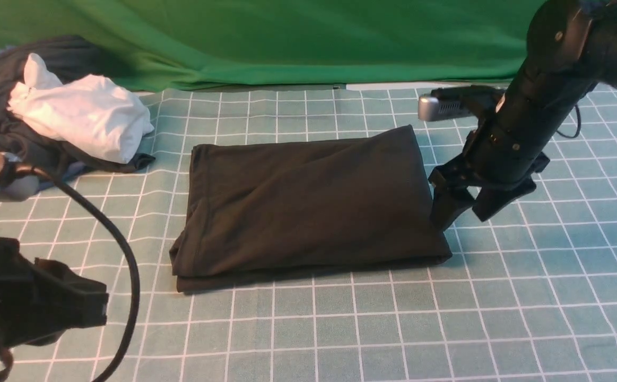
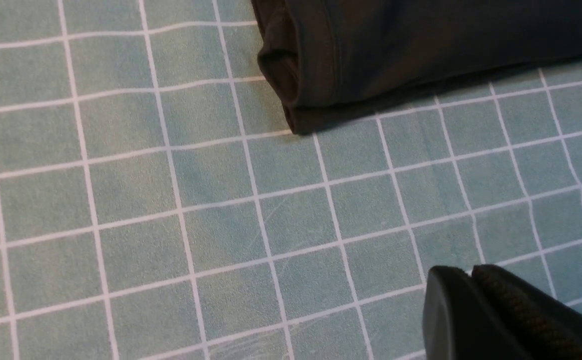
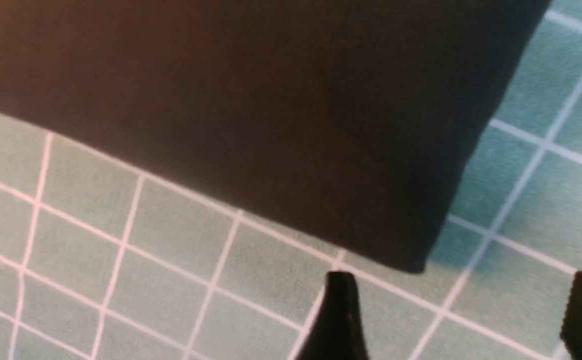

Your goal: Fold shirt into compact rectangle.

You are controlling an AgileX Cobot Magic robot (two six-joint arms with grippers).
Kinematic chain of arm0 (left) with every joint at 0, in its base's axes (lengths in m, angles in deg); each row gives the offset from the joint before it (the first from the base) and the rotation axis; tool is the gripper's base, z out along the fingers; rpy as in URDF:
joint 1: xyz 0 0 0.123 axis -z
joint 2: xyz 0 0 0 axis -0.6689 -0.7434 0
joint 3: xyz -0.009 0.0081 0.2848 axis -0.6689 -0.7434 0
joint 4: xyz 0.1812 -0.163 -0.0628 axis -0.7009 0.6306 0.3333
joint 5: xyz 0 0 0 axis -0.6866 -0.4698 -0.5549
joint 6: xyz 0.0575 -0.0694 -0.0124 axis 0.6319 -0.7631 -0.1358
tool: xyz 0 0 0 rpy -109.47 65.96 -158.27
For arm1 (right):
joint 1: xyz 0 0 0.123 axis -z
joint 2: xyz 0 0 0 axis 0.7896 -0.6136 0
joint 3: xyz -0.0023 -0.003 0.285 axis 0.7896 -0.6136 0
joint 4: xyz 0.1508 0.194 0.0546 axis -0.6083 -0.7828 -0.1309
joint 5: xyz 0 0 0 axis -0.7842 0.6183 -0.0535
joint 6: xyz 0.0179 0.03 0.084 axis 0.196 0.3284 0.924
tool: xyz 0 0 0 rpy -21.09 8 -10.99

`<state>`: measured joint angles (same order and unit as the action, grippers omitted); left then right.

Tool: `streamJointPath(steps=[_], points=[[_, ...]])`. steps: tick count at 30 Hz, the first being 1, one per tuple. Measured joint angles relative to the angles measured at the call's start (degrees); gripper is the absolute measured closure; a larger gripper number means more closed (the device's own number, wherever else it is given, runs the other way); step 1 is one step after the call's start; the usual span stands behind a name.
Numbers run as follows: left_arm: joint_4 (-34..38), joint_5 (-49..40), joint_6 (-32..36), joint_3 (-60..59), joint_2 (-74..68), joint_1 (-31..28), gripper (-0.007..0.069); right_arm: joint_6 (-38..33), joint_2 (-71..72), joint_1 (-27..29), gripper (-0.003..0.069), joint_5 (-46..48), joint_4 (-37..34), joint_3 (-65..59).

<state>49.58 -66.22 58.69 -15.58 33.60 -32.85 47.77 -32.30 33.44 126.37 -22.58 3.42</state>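
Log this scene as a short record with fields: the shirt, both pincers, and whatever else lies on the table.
shirt: black shirt, folded into a flat rectangle mid-table
left pincer: left pincer shut, empty, apart from the shirt's near left corner
right pincer: right pincer open, empty, at the shirt's right edge
other items: white garment on a dark garment pile, far left
surface: teal grid cloth
backdrop: green cloth

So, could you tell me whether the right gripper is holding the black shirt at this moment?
No, the right gripper stands open just beside the folded shirt, with nothing between its fingers.
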Motion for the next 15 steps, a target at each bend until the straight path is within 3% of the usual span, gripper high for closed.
streamJointPath(steps=[10,13,14,15], points=[[0.0,-1.9,-1.3,0.0,1.6,0.0,0.0618,-1.9,-6.2,-0.2,0.0126,-0.4,-3.6,0.0],[0.0,-1.5,-1.4,0.0,1.6,0.0,0.0618,-2.9,-6.7,-0.2,0.0254,-0.9,-4.7,0.0],[0.0,-1.5,-1.4,0.0,1.6,0.0,0.0618,-2.9,-6.7,-0.2,0.0267,-0.9,-4.8,0.0],[0.0,-1.4,-1.4,0.0,1.6,0.0,0.0618,-3.5,-6.7,-0.2,0.0393,-1.2,-5.4,0.0]])
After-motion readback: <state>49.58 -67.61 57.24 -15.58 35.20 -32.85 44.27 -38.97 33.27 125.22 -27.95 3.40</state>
